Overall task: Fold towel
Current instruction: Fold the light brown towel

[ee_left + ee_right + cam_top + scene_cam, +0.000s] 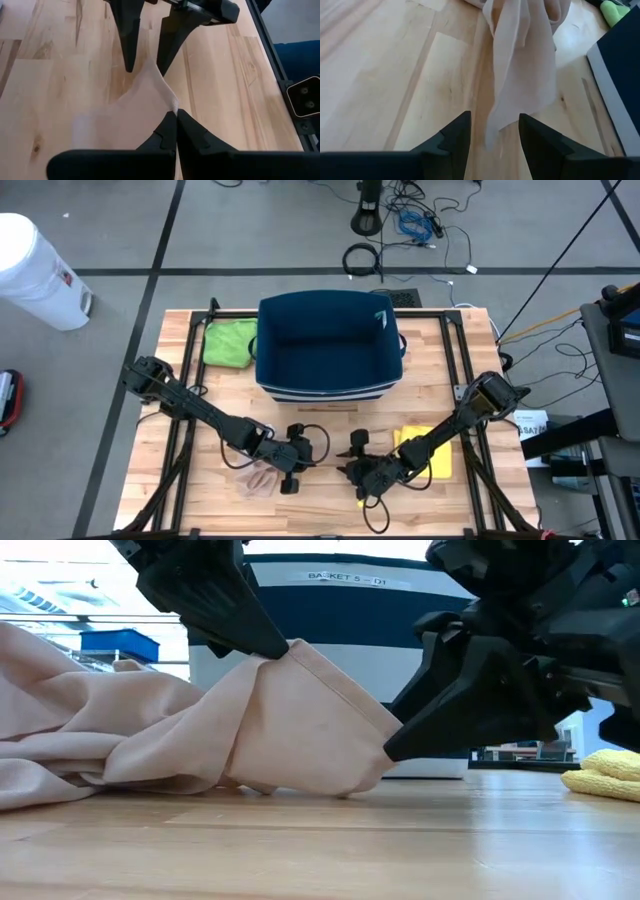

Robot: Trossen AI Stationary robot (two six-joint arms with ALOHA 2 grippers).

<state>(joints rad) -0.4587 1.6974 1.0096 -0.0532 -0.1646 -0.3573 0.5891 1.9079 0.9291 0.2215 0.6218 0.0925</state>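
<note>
- Towel [200, 730]: beige cloth, bunched on the wooden table [320, 840] in the left half of the low view. One corner is lifted into a peak near the frame's upper centre. In the high view it shows as a small pale heap in the lower left-centre of the frame, [258, 478].
- Left gripper [176, 111]: fingers pressed fully together, pinching the towel's edge (left wrist view shows the cloth running right up to the closed tips). In the low view it comes down from the upper left and holds the raised peak.
- Right gripper [492, 131]: fingers spread apart, with the lower hanging corner of the towel lying in the gap between them. In the low view its tip meets the cloth's right-hand corner. Whether the pads actually press the cloth I cannot tell.
- Both grippers sit close together, lower centre of the high view, facing each other.
- Blue basket [328, 345]: upper centre of the high view, well apart from the towel.
- Green cloth [230, 342]: just left of the basket.
- Yellow cloth [428, 450]: lower right of the high view, partly under the right arm (also at the low view's right edge).
</note>
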